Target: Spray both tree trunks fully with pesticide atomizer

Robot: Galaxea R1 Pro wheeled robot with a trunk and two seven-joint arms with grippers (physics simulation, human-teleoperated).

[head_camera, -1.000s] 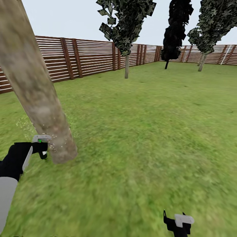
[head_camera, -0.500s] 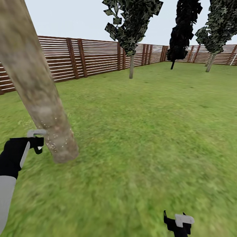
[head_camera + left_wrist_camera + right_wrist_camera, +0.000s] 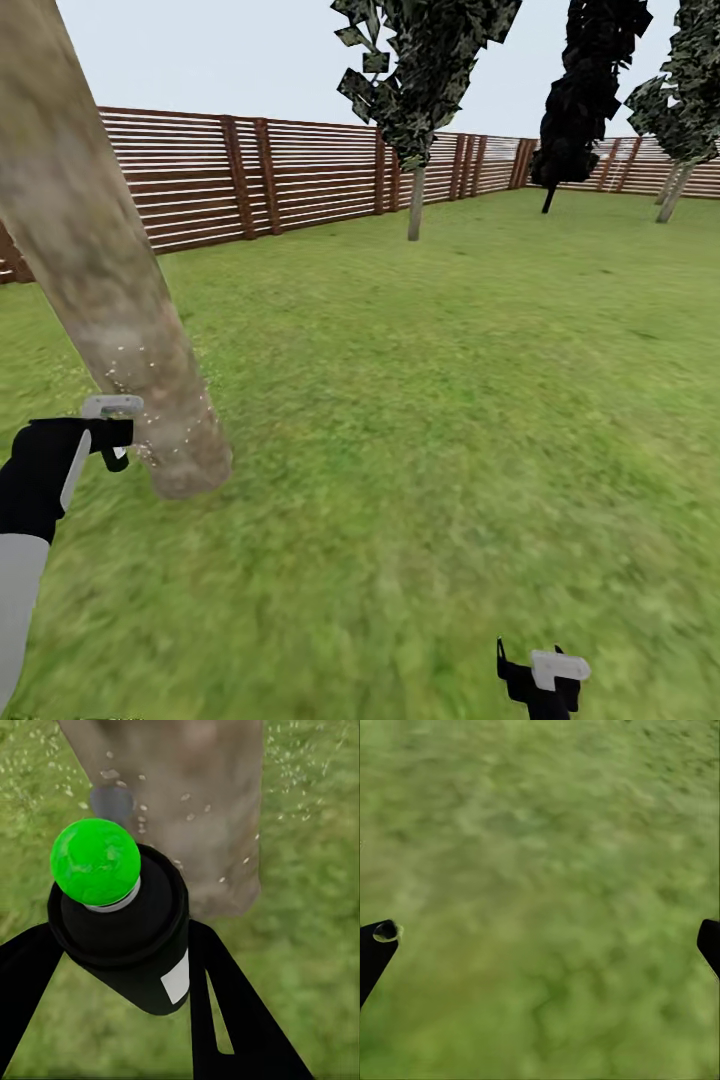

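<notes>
The near tree's thick, pale mottled trunk (image 3: 105, 290) leans across the left of the head view. My left gripper (image 3: 112, 432) hovers just beside its base, shut on the pesticide atomizer (image 3: 127, 937), a black canister whose round tip shows bright green here. The tip points at the trunk (image 3: 195, 787) from close range. Whitish pesticide specks (image 3: 165, 425) dot the trunk's lower part and drift over the grass beside it (image 3: 300, 787). My right gripper (image 3: 545, 672) hangs low at the bottom right, open over bare lawn, with its fingertips (image 3: 376, 945) far apart.
A green lawn (image 3: 450, 400) stretches ahead to a brown slat fence (image 3: 300, 175). Two more pale-trunked trees stand far off, one near the fence (image 3: 415, 200) and one at the right edge (image 3: 675, 190). Between them is a dark cypress-like tree (image 3: 585, 90).
The camera has turned, so the distant trees and fence sit further right. My left gripper with the atomizer has edged slightly up and away from the trunk's base. The right gripper is unchanged.
</notes>
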